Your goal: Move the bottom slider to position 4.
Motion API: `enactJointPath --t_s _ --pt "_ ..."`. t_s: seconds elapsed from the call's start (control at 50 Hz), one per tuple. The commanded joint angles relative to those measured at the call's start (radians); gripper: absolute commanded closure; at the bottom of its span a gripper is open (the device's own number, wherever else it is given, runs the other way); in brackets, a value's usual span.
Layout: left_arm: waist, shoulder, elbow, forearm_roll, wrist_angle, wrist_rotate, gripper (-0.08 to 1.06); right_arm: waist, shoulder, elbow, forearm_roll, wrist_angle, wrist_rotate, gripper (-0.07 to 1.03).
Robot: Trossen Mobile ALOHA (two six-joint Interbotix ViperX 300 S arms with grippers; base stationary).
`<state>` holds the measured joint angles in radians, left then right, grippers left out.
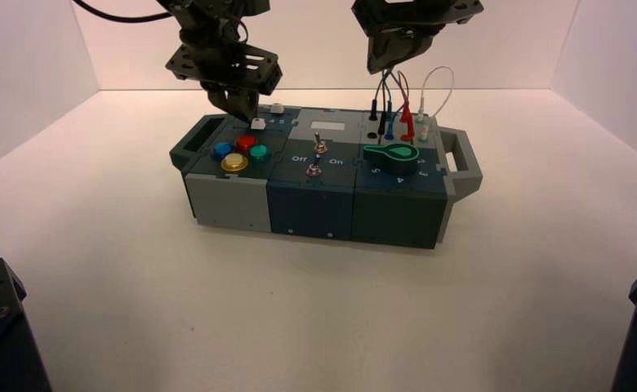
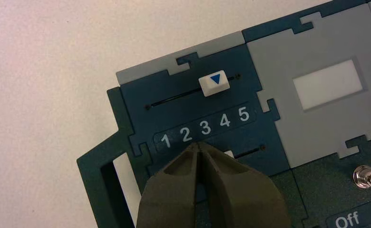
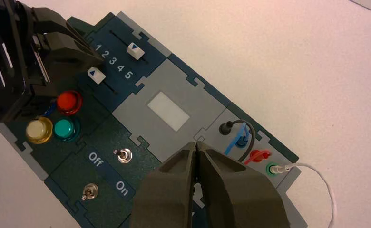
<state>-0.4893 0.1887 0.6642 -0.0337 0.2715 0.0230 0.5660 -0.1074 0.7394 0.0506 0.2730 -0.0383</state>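
Observation:
The bottom slider (image 2: 229, 154) shows only a corner of its white knob, because my left gripper (image 2: 200, 145) is shut with its tips right beside it, just under digits 2 and 3. In the right wrist view that knob (image 3: 96, 75) carries a blue triangle, and the left gripper's fingers (image 3: 74, 45) touch its side toward digit 1. Position 4 (image 2: 225, 120) is in the printed row 1 2 3 4 5 between the two tracks. From above, the left gripper (image 1: 246, 114) is down on the box's back left corner. My right gripper (image 1: 380, 65) hangs shut above the wires.
The top slider (image 2: 214, 83) stands about level with digit 4. Red (image 3: 69, 100), yellow (image 3: 39, 130) and green (image 3: 63, 128) buttons sit near the left gripper. Two toggle switches (image 3: 122, 155), a green dial (image 1: 391, 154), plugged wires (image 1: 397, 114) and a grey panel (image 3: 168, 110) fill the box's other parts.

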Motion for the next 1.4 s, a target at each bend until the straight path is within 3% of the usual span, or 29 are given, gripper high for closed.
enactJointPath --t_s 0.02,1.4 --pt "-0.014 0.002 -0.009 0.0 0.011 0.003 1.01 -0.003 -0.017 -0.031 0.003 -0.005 0.0 0.99" --pt "-0.041 0.035 -0.041 0.009 0.043 0.011 1.01 -0.015 -0.014 -0.032 0.002 -0.003 0.0 0.99"
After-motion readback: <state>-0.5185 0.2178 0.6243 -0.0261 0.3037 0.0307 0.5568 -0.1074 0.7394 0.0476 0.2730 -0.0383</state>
